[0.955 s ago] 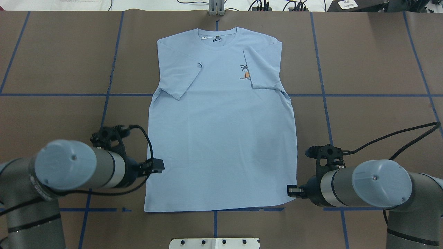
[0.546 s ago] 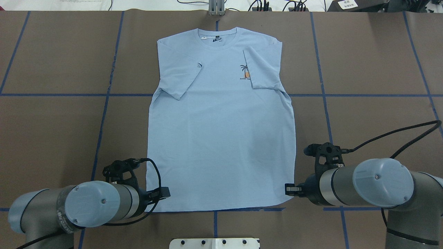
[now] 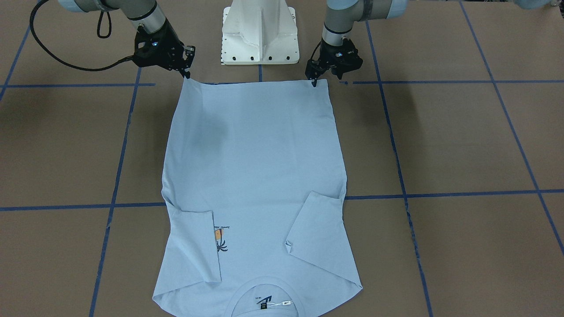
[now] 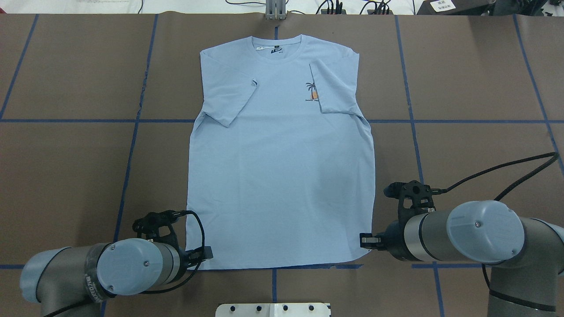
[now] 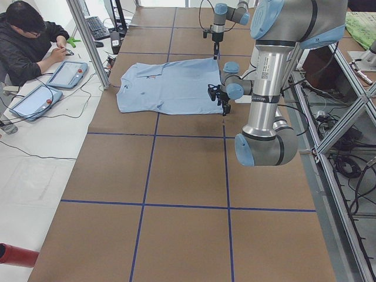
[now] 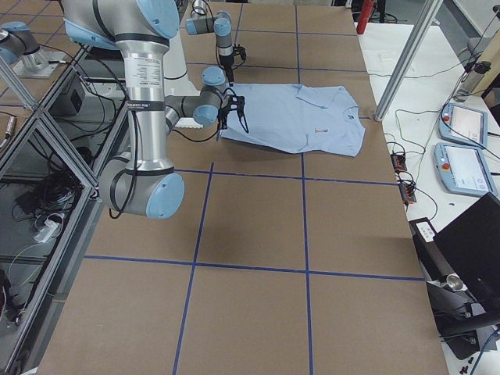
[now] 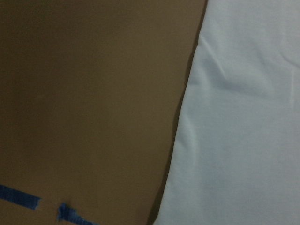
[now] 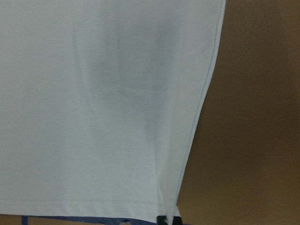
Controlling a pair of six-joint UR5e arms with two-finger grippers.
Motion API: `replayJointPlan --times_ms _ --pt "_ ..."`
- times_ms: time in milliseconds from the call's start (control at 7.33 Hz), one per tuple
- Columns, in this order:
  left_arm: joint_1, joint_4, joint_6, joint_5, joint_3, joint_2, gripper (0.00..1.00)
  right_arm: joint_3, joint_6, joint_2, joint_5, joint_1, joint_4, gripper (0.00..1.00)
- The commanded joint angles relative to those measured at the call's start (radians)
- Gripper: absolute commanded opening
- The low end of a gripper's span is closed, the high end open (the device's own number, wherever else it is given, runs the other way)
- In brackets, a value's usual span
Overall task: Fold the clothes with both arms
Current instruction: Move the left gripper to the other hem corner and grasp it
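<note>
What is hidden overhead by the arms is shown front-on: the left pincer [image 3: 314, 82] and right pincer [image 3: 188, 75] are set tip-down at the hem corners of the T-shirt [image 3: 255, 167], which is spread flat on the surface [image 3: 462, 141]. Whether they are clenched or released cannot be told. A person [image 5: 26, 35] is seen seated beside the surface.

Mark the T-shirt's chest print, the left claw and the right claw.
chest print [image 4: 312, 91], overhead exterior view, on the palm motif
left claw [image 4: 206, 253], overhead exterior view, between its fingertips
right claw [image 4: 365, 241], overhead exterior view, between its fingertips
</note>
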Motion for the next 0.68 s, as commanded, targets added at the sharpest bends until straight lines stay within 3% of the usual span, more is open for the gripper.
replayJointPlan --times_ms 0,136,273,409,546 --pt "0.017 0.000 0.001 0.000 0.029 -0.008 0.94 -0.002 0.000 0.000 0.000 0.000 0.000 0.00" --pt "0.022 -0.002 0.000 -0.001 0.035 -0.010 0.85 -0.002 0.001 0.000 0.002 0.000 0.000 0.00" --pt "0.022 -0.002 -0.003 -0.005 0.033 -0.010 0.63 -0.002 0.000 0.000 0.002 0.003 0.000 0.00" --pt "0.022 0.000 -0.002 -0.005 0.023 -0.011 0.49 0.000 0.000 0.000 0.003 0.005 0.000 0.00" --pt "0.021 0.000 -0.002 -0.005 0.022 -0.013 0.44 0.000 0.000 0.000 0.003 0.006 0.000 0.00"
